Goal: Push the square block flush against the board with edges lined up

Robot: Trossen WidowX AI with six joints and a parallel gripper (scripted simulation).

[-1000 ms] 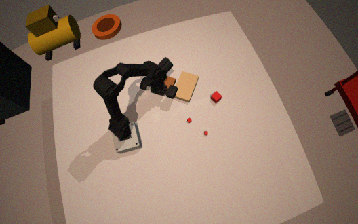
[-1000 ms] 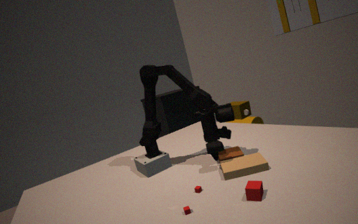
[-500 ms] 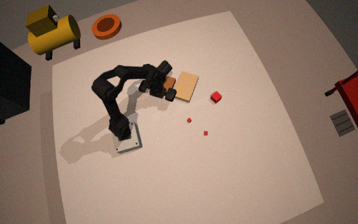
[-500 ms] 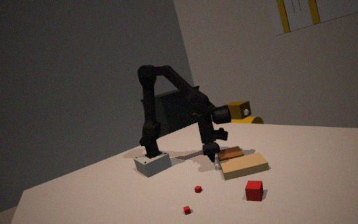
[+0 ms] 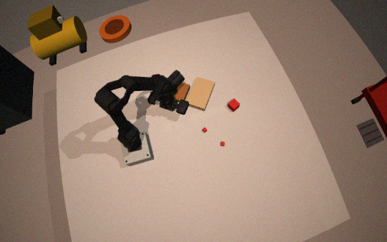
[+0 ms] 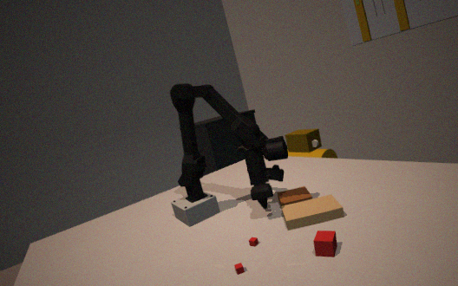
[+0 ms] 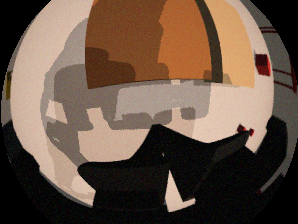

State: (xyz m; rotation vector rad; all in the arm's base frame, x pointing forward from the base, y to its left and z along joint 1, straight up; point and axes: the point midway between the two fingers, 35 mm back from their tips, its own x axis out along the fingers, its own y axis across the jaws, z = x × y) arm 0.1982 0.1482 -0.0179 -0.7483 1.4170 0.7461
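Note:
The brown square block [image 5: 182, 92] [image 6: 295, 196] [image 7: 185, 45] lies flat, partly hidden by the arm in the top view. The tan board [image 5: 201, 93] [image 6: 312, 210] [image 7: 235, 45] lies flat along its right side. A narrow dark strip shows between them in the wrist view; I cannot tell whether they touch. Their near edges look roughly in line there. My gripper [image 5: 168, 104] [image 6: 265, 207] [image 7: 156, 128] is shut and empty. It is low, on the robot-base side of the block, apart from both parts.
A larger red cube [image 5: 234, 105] [image 6: 325, 243] [image 7: 262, 64] stands beyond the board's far side. Two tiny red cubes [image 5: 204, 130] [image 5: 222, 144] [image 6: 253, 242] [image 6: 239, 269] lie nearer the front. The grey arm base [image 5: 138, 157] [image 6: 196, 212] stands to the left of the gripper.

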